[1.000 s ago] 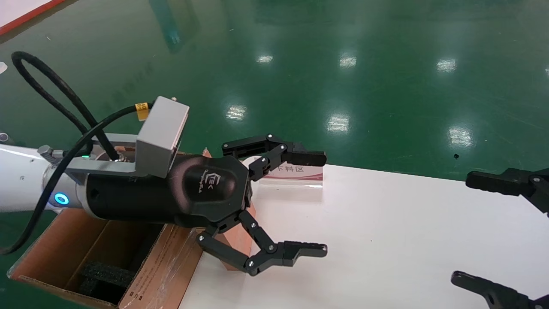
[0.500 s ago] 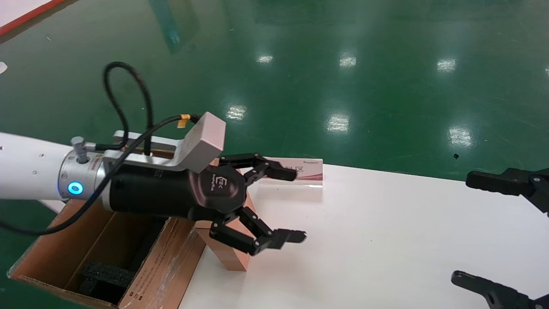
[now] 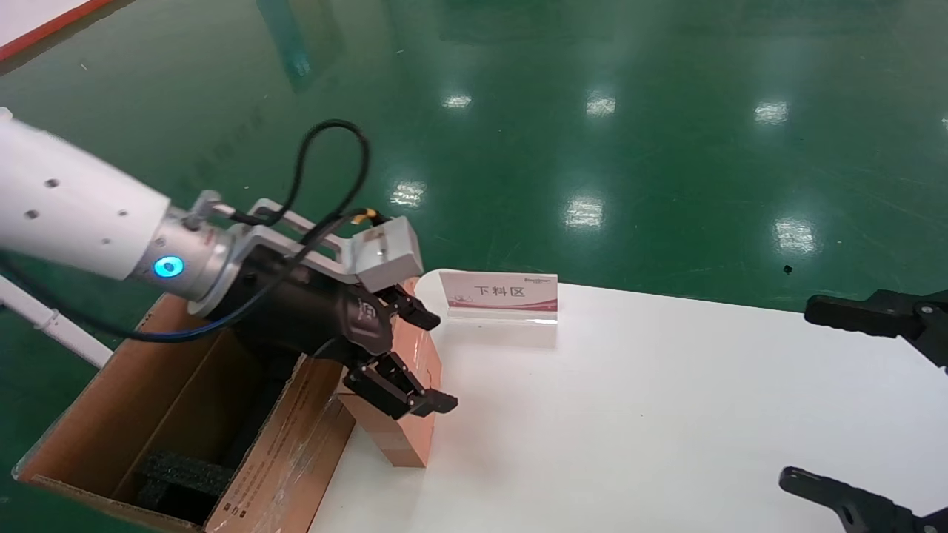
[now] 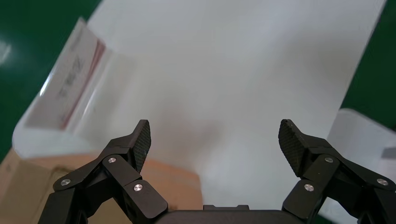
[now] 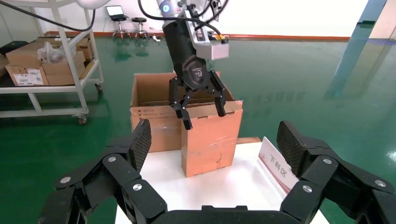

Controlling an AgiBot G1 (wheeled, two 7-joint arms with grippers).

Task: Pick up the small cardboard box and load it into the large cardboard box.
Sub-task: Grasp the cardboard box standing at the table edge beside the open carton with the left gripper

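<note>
I have the left gripper [image 3: 404,360] spread wide over the small box [image 3: 406,414], both fingertips past the same side of its top edge; from the right wrist view the fingertips [image 5: 187,124] hang down past that edge, and I cannot tell whether they touch the cardboard. Nothing is clamped.

The small box stands upright on its edge at the left end of the white worktop [image 3: 666,414], just beside the large box [image 3: 133,414]. The large box sits at the worktop's left edge with its flaps open, a taped, printed flap [image 3: 289,459] leaning toward the small box and black foam [image 3: 174,477] showing down inside.

A clear sign stand [image 3: 498,295] with a red-and-white card is on the worktop's far edge, a little beyond the small box.

My right gripper [image 3: 837,400] is parked at the right side over the worktop, fingers wide apart and holding nothing. In its wrist view I also see a wheeled rack [image 5: 56,70] with cartons on the green floor [image 3: 592,111] behind.
</note>
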